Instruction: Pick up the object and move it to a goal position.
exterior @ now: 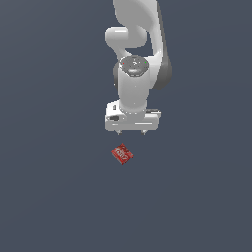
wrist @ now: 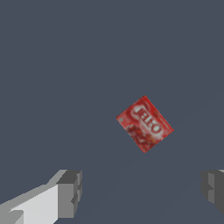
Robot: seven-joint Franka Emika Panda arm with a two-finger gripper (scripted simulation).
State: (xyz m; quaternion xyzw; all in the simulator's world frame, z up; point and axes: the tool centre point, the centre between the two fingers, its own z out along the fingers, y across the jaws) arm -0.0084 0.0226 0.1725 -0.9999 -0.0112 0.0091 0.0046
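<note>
The object (exterior: 122, 153) is a small flat red box with white lettering, lying on the dark grey floor, turned at an angle. In the wrist view the object (wrist: 145, 124) lies ahead of the fingers, apart from both. My white gripper (exterior: 131, 133) hangs above and just behind it in the exterior view, fingers pointing down. The gripper (wrist: 142, 192) is open, with one grey fingertip (wrist: 70, 192) and the other fingertip (wrist: 214, 188) wide apart and nothing between them.
The white arm (exterior: 138, 44) rises toward the top of the exterior view. A plain dark grey surface (exterior: 49, 187) surrounds the box; no other objects or edges show.
</note>
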